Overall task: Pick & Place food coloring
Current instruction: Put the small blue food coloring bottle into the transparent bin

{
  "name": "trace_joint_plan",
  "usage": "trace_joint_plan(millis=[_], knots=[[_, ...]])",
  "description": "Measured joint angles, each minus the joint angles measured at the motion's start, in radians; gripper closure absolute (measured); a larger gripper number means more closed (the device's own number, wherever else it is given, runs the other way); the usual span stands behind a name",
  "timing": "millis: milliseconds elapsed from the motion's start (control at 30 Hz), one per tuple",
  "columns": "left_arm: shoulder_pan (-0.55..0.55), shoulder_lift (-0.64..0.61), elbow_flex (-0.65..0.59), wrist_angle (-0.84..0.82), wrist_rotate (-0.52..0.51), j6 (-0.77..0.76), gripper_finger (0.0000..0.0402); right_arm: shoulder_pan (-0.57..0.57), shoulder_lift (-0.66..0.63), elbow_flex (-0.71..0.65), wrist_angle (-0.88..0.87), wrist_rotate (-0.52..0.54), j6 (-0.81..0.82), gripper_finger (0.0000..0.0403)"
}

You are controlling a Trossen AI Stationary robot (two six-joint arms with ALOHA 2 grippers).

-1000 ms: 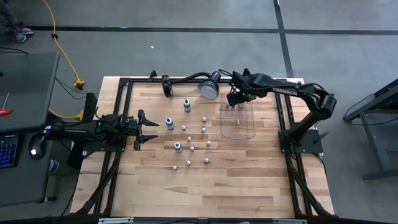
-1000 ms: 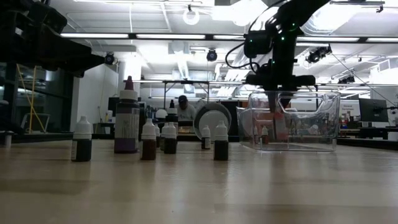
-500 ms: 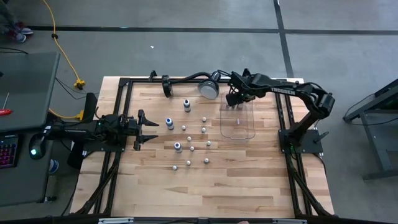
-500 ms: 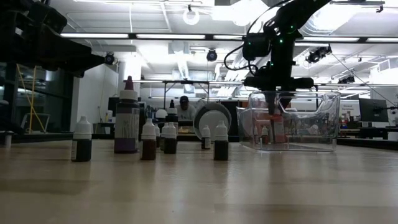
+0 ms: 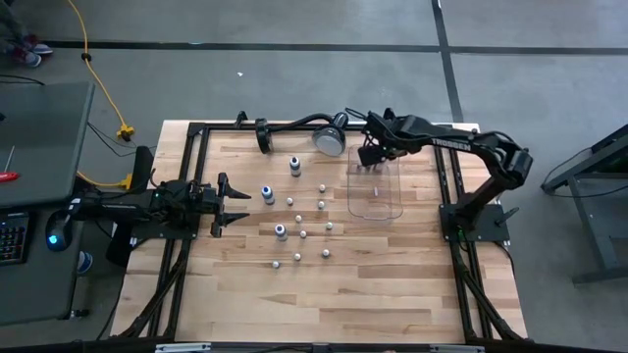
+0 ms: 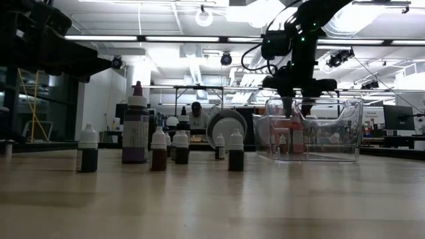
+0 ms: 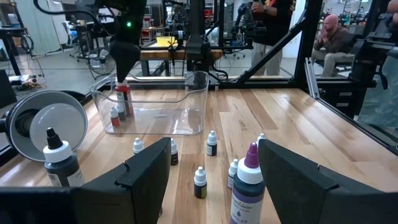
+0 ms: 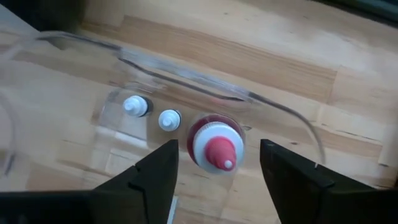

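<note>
Now the right gripper [image 8: 214, 180] hangs with fingers spread over the clear tray [image 5: 378, 208], where a red-tipped bottle [image 8: 216, 148] stands free; other food coloring bottles [image 5: 302, 234] stand mid-table. The left gripper [image 5: 235, 207] waits open.

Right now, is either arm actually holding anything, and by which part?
Nothing is held. The right tool stands open above a red-capped bottle inside the clear tray; the left tool is open too.

The right hand [image 8: 214, 165] hangs spread above a red-tipped bottle [image 8: 215, 149] standing beside two small white-capped bottles [image 8: 152, 112] inside the clear tray [image 8: 186, 84].

Overhead, table-level and two wrist views all share the clear tray [image 5: 376, 191].
</note>
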Motion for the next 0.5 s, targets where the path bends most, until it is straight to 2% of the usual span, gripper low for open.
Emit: trace_joint_plan(millis=[233,500], knots=[[0.0,0.0,0.0,0.0,0.0,0.0,0.0163,0.0,-0.08,0.0,-0.001,0.003,-0.014,0.0181],[0.0,0.0,0.0,0.0,0.0,0.0,0.0163,0.059,-0.262,0.0,-0.001,-0.006,-0.135,0.0181]])
